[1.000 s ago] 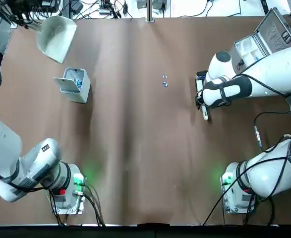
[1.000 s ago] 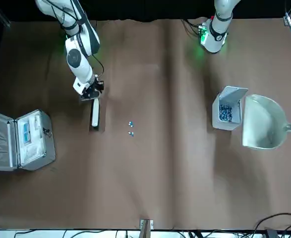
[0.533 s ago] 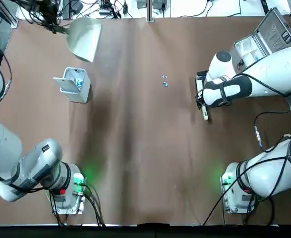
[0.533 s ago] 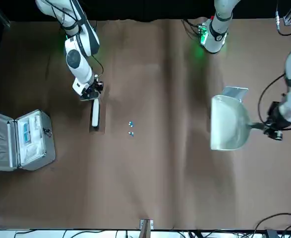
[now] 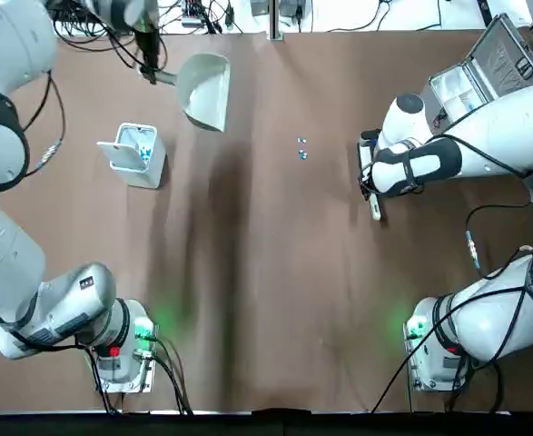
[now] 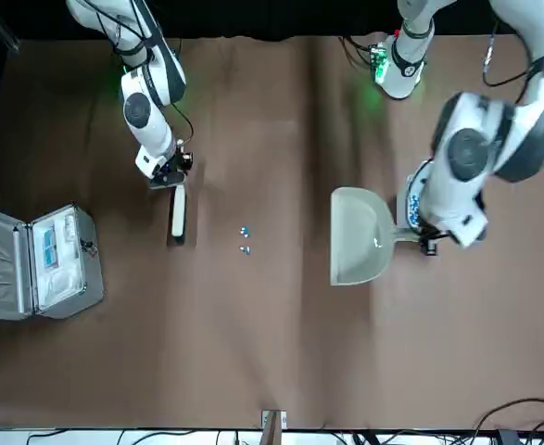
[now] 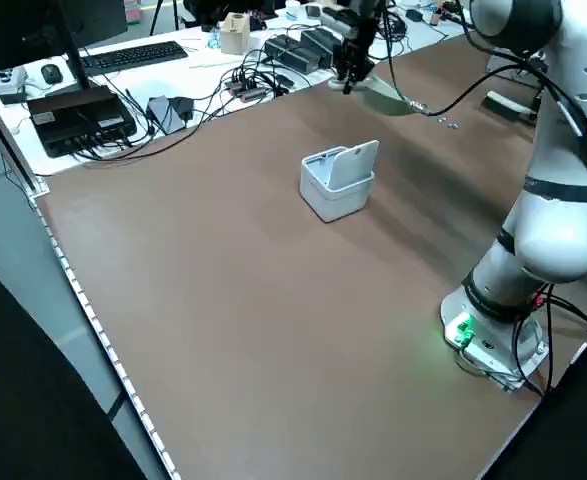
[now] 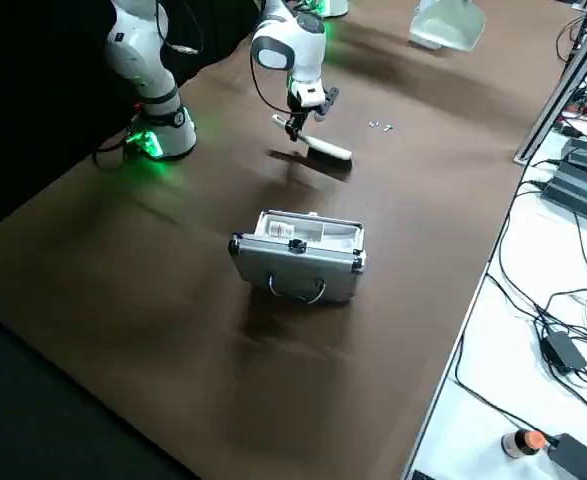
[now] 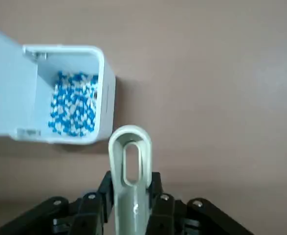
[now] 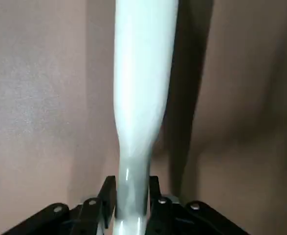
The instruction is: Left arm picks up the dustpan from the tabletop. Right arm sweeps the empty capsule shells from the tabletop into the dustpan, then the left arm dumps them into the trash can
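1. Table point(image 5: 275, 300): wide bare middle, so the dustpan can likely travel without meeting an edge.
2. Dustpan point(image 5: 204, 91): raised, between trash can point(image 5: 137, 154) and capsule shells point(image 5: 302, 148); the left gripper point(image 9: 131, 196) grasps its handle, probably leaving the scoop free to receive.
3. Brush point(image 6: 178, 211): grasped by the right gripper point(image 10: 132, 205), beyond the shells, presumably to sweep them panward.

Open lane mid-surface point(image 5: 275, 272)
Bare from dustpan point(image 5: 204, 91) to brush point(image 5: 375, 207); only capsule shells point(image 5: 302, 149) interrupt it.
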